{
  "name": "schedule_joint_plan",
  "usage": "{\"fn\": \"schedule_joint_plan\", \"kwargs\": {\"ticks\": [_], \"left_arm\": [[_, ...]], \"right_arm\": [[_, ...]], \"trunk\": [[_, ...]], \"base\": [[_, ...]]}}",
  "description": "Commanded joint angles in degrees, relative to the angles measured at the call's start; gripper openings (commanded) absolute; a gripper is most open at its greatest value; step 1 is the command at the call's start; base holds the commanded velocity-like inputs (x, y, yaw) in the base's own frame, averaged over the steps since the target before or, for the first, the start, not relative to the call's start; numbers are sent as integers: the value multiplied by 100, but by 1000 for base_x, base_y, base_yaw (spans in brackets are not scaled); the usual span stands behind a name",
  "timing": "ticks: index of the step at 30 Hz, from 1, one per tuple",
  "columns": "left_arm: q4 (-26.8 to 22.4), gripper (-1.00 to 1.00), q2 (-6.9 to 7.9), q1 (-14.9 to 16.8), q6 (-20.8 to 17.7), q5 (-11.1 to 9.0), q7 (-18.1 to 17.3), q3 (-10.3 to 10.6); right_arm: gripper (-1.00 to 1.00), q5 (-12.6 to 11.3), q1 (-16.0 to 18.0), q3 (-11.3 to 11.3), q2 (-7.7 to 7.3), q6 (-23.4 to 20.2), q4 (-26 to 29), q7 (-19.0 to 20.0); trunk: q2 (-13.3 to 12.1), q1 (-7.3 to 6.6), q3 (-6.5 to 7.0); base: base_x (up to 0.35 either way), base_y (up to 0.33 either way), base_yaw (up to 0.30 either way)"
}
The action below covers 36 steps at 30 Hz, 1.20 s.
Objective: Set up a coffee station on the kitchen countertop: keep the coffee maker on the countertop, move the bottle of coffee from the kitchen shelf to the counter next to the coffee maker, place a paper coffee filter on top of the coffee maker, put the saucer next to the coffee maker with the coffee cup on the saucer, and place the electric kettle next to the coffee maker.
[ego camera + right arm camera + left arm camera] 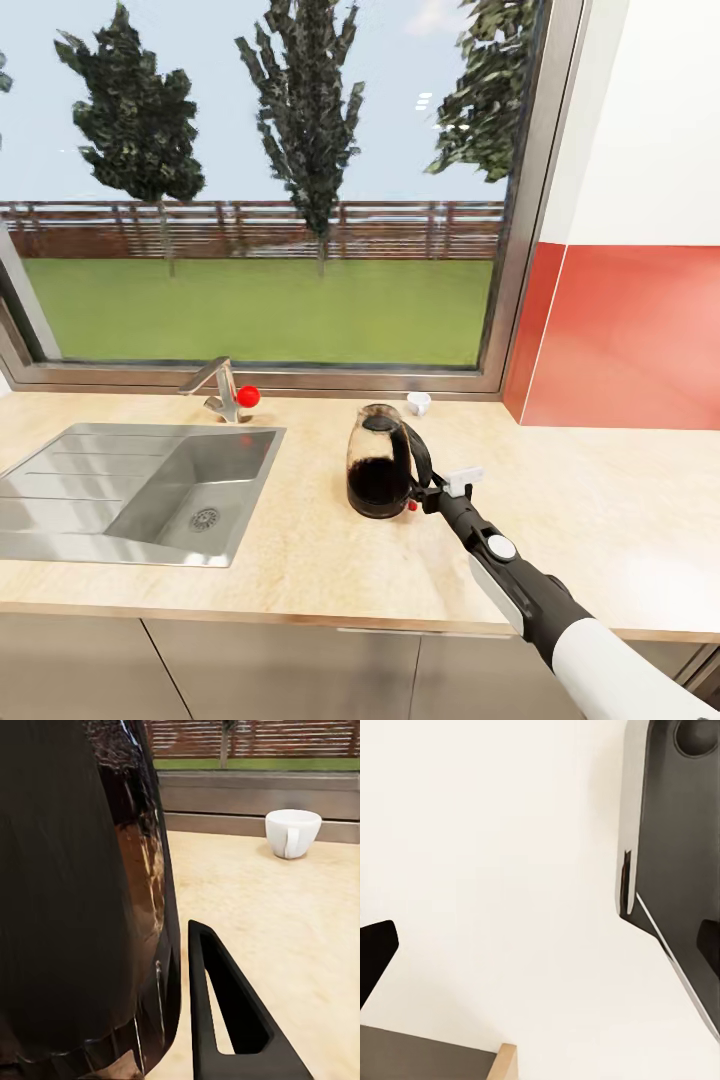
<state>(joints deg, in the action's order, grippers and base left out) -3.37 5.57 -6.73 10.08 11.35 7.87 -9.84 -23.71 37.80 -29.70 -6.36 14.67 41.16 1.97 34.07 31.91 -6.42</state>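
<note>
Behind the electric kettle (380, 475) on the kitchen countertop (300, 540), coffee cup (418, 402); right gripper (428, 492) at the kettle's handle.

The right arm is reaching in from the lower right corner of the head view toward the centre of the frame, its white forearm shell giving way to a black wrist. The right gripper (425, 492) is sitting just right of centre, pressing against the looped handle of the electric kettle (380, 462). In the right wrist view one dark finger (225, 1020) is lying right beside the kettle's body; its grip is unclear. In the left wrist view, dark finger edges are poking in at both sides.
</note>
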Motion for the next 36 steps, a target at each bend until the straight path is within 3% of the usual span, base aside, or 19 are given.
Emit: {"fn": "schedule_joint_plan", "kwargs": {"ticks": [1, 15, 19, 24, 28, 29, 33, 34, 35, 36], "left_arm": [[-6, 100, 1, 0, 11, 60, 15, -44], [-6, 100, 15, -3, 10, 60, 13, -44], [-6, 100, 14, -3, 5, 60, 18, -44], [-6, 100, 7, -3, 9, 60, 16, -44], [-6, 100, 0, -3, 11, 60, 14, -44], [-6, 100, -8, -3, 11, 60, 18, -44], [-6, 100, -7, -3, 11, 60, 22, -44], [-6, 100, -9, -3, 11, 60, 22, -44], [-6, 100, -7, -3, 8, 60, 15, -44], [-3, 100, -6, -3, 3, 60, 8, -41]], "right_arm": [[-100, -64, 8, -27, -6, 27, -1, 14], [-100, -73, 8, -7, 22, 13, 85, 14], [-100, -30, 8, -6, 28, -9, 509, 10], [-100, 206, 8, -2, 43, -143, 1090, -6], [-100, 360, 8, -1, 129, -1387, 1830, 3], [-100, 388, 8, -6, 255, -1878, 2149, 11], [-100, 757, 8, -20, 622, -2740, 2741, 10], [-100, 883, 8, -62, 700, -2983, 2971, 8], [-100, 1109, 8, -336, 834, -3450, 3575, 0], [-100, 1139, 8, -436, 851, -3516, 3670, -1]], "trunk": [[8, 2, -9], [8, 2, -9], [8, 2, -9], [8, 2, -9], [8, 2, -9], [8, 2, -9], [8, 2, -9], [8, 2, -9], [8, 2, -9], [8, 2, -9]], "base": [[0, 0, 0], [0, 0, 0], [0, 0, 0], [0, 0, 0], [0, 0, 0], [0, 0, 0], [0, 0, 0], [0, 0, 0], [0, 0, 0], [0, 0, 0]]}}
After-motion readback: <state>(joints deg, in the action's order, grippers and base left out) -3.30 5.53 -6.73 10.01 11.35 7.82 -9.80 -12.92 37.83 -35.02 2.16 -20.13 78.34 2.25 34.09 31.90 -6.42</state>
